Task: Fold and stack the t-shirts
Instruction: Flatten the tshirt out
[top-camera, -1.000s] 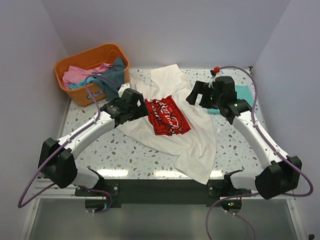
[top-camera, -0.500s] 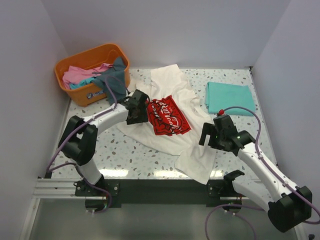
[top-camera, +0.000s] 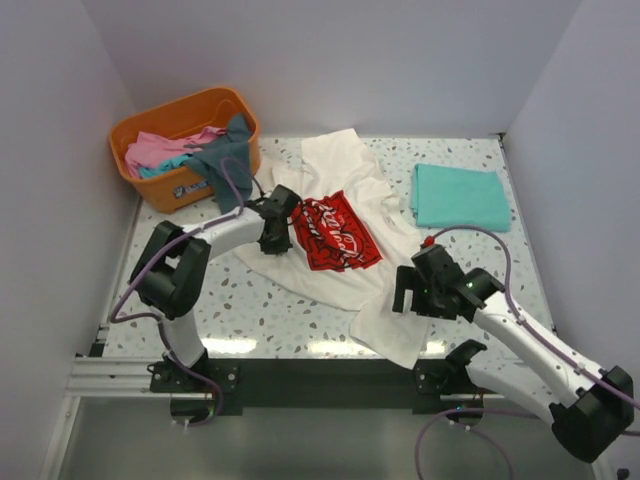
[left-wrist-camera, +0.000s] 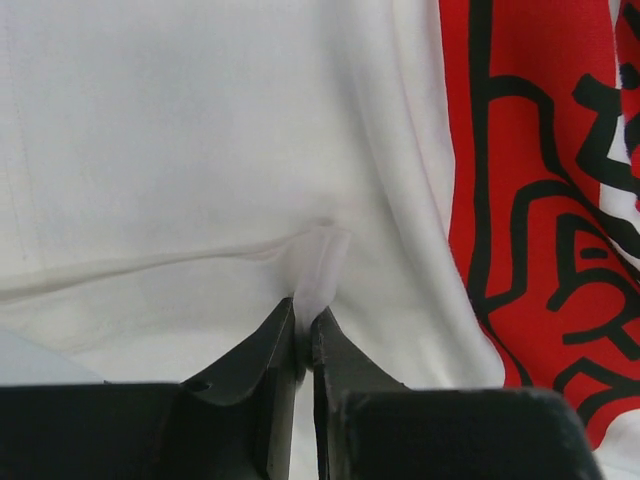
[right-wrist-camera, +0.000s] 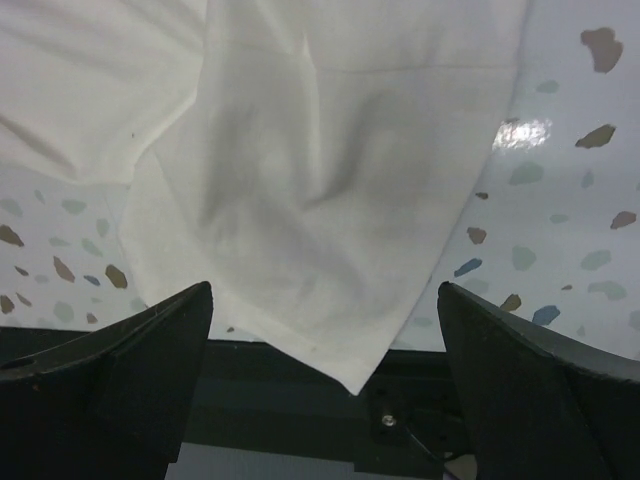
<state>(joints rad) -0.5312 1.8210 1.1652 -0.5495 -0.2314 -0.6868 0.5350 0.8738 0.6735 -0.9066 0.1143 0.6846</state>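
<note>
Firstly, left claw (left-wrist-camera: 303, 315): shut, with both black fingers (left-wrist-camera: 255, 350) pressed together on a small raised pinch of white cloth. The pinch belongs to the cream-white t-shirt (left-wrist-camera: 150, 150), and sits just left of its red print (left-wrist-camera: 530, 200).

Item, right claw (right-wrist-camera: 325, 300): wide open and holding nothing. Its two fingers (right-wrist-camera: 150, 340) stand well apart on either side of the near corner of the same cream-white t-shirt (right-wrist-camera: 330, 200). The fingertips do not touch the cloth.

Item, cream-white t-shirt (top-camera: 330, 165): spread flat and skewed across the middle of the tabletop (top-camera: 250, 300). It is rumpled. The red print (top-camera: 335, 232) faces up at its centre. The nearest corner reaches past the tabletop's near edge. From above, the left claw (top-camera: 275, 232) is at the print's left edge and the right claw (top-camera: 408, 295) is over the near right part of the shirt.

Item, teal-green t-shirt (top-camera: 460, 196): folded into a neat rectangle at the far right of the tabletop. It lies apart from the cream one and from both arms.

Item, orange plastic basket (top-camera: 170, 120): far left corner. It holds a pink t-shirt (top-camera: 155, 150) bunched inside, and a grey-blue t-shirt (top-camera: 228, 150) draped over its right rim.

Item, tabletop: pale with coloured speckles.
</note>
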